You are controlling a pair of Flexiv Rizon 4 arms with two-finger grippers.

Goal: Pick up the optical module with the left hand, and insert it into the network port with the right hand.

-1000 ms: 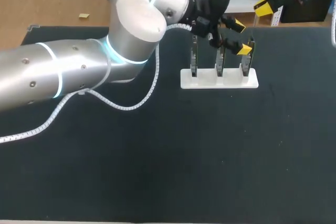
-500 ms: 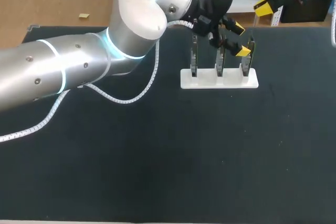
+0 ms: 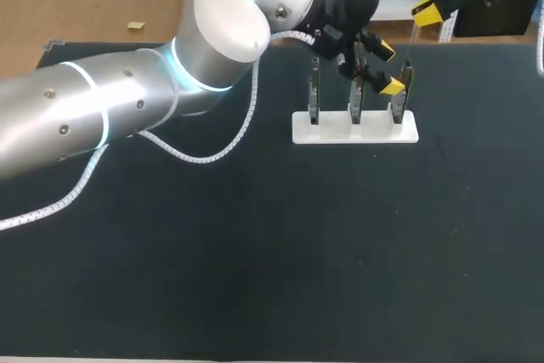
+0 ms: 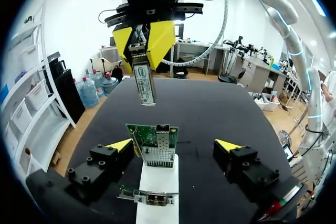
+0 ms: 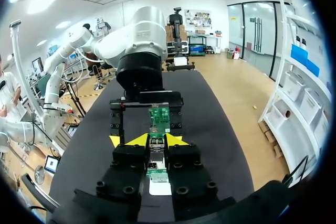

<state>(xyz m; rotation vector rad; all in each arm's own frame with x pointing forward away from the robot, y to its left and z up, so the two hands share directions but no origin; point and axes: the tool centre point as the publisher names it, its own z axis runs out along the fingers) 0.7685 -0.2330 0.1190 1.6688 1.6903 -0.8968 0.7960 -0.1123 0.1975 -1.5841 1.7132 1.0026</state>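
Gripping the optical module [image 4: 144, 85], right end effector [image 4: 143, 61] faces the network card [image 4: 155, 145] — insertion needs a straight advance; left end effector [image 4: 174, 144] straddles it, wide open, empty.

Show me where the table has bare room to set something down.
Bare: the wide table stretch in front of the stand, and the strip right of it. Crowded: at the stand's cards, with the left gripper at them, and back left under the left arm and cable.

Silver arm [image 3: 102, 116], cyan rings glowing. White stand [image 3: 355, 127] on black table [image 3: 297, 252]. Green board [image 4: 155, 136], yellow fingertips [image 4: 119, 144], silver module [image 4: 144, 82].
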